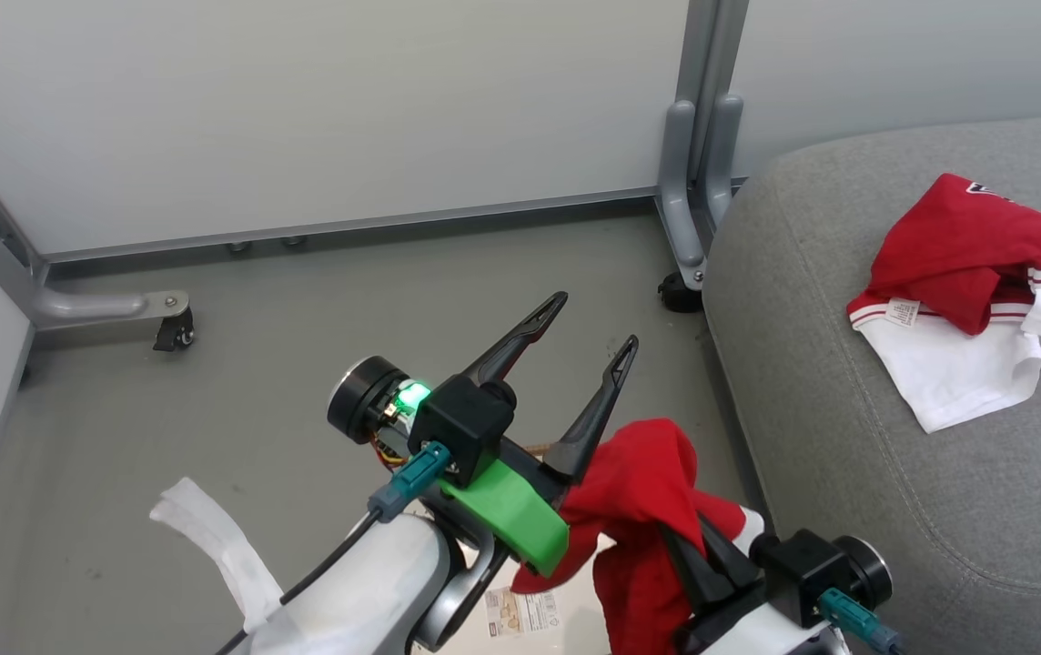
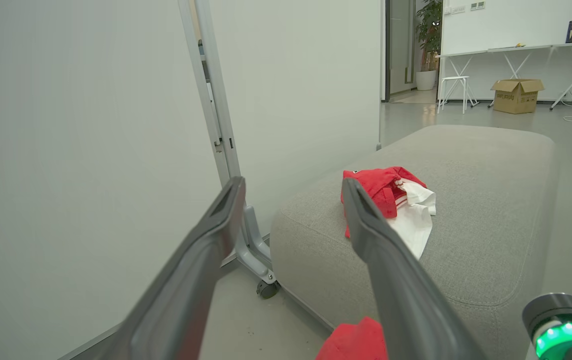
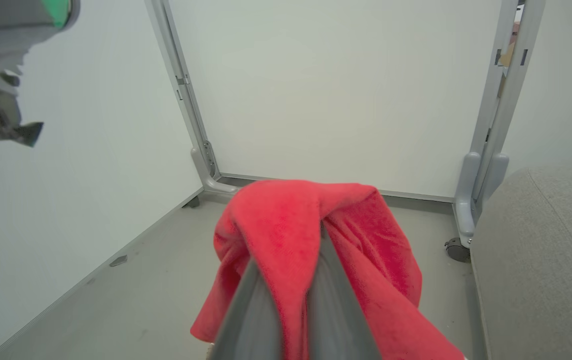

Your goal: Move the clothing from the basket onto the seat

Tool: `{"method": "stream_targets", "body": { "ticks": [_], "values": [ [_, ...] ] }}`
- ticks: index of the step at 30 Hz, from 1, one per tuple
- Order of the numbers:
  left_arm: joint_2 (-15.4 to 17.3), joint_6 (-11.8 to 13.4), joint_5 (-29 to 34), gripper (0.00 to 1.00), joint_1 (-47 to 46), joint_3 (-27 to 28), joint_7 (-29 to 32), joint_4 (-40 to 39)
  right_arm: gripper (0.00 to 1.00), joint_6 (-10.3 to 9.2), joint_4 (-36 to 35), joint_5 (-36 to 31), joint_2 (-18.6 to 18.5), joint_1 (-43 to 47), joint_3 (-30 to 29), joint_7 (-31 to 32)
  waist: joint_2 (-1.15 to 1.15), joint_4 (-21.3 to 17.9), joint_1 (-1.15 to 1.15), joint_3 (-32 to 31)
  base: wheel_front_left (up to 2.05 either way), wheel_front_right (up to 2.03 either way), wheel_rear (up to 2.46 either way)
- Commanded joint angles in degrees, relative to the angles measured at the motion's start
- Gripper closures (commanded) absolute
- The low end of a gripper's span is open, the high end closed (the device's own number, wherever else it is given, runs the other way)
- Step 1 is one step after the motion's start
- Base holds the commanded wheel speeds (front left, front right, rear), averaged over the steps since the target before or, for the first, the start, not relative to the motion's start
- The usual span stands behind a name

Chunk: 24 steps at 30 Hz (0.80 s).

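One red garment with a large white panel [image 1: 966, 309] [image 2: 396, 200] lies crumpled on the grey seat [image 1: 848, 473] [image 2: 486, 200] [image 3: 531, 260], label showing. My right gripper [image 1: 680, 532] [image 3: 291, 250] is shut on the second red garment [image 1: 639, 509] [image 3: 291, 235], which drapes over its fingers left of the seat's edge; its tip shows low in the left wrist view [image 2: 356, 342]. My left gripper [image 1: 598, 318] [image 2: 293, 182] stands open and holds nothing, just left of the held garment. Of the basket, a cream patch with a sticker [image 1: 520, 614] peeks out beneath my arms.
Grey partition panels on castor feet [image 1: 689, 291] [image 3: 453, 247] [image 2: 266, 287] stand behind and to the left, one foot close to the seat's corner. Another castor [image 1: 175, 332] sits far left. A white strap [image 1: 211, 537] hangs from my left forearm.
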Motion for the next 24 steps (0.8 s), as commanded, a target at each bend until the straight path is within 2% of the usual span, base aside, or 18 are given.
{"method": "stream_targets", "body": {
  "ticks": [1,10,14,19,24],
  "values": [
    [0.6,0.1,-0.1,0.00,1.0,0.2,-0.3,0.4,1.00,-0.08,-0.4,-0.4,-0.1,-0.8,-0.5,-0.2,0.00,-0.7,0.00,0.5,0.00,0.00,0.00],
    [2.2,-0.9,-0.4,0.00,2.3,-0.1,-2.1,2.4,1.00,-0.08,-2.8,-1.6,-0.1,-0.7,-4.2,-0.2,0.00,-5.6,0.00,3.4,0.00,0.00,0.00],
    [3.4,-0.7,-0.2,0.00,3.8,0.7,-4.4,3.3,1.00,-0.08,-4.3,-1.9,0.0,-0.4,-6.4,-0.2,0.00,-9.0,0.00,5.6,0.00,0.00,0.00],
    [5.1,-2.2,1.0,0.00,5.7,1.2,-6.1,4.3,1.00,-0.08,-6.1,-2.4,0.4,0.5,-9.6,-0.2,0.00,-13.3,0.00,8.5,0.00,0.00,0.00],
    [6.4,-2.2,2.7,0.00,7.3,3.1,-6.6,3.1,1.00,-0.08,-7.4,-2.6,0.6,0.6,-10.9,-0.2,0.00,-17.4,0.00,11.1,0.00,0.00,0.00]
  ]
}}
